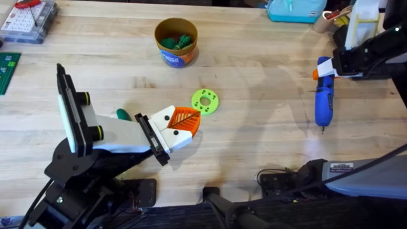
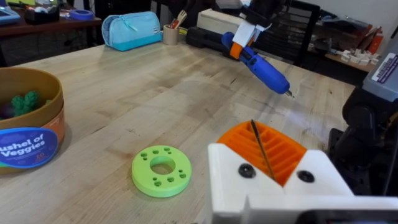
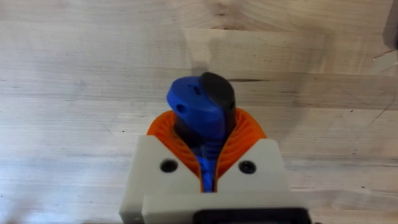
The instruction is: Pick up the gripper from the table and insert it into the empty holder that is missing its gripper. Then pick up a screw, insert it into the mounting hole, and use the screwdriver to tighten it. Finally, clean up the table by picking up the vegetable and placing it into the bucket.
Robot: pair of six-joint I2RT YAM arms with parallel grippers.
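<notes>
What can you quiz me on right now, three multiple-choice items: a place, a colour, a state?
1. Where is the green ring?
A. Inside the bucket
B. On the table, near the left orange-padded gripper
C. On top of the screwdriver

2. What colour is the bucket's label band?
A. Blue
B. Red
C. White

3. What is the right gripper doing?
A. Open above the bucket
B. Shut on the green ring
C. Shut on the screwdriver

Answers:
1 B: the green ring lies flat on the table, close to the left gripper.
2 A: the bucket carries a blue band.
3 C: the right gripper has its orange pads closed on the blue screwdriver.
</notes>
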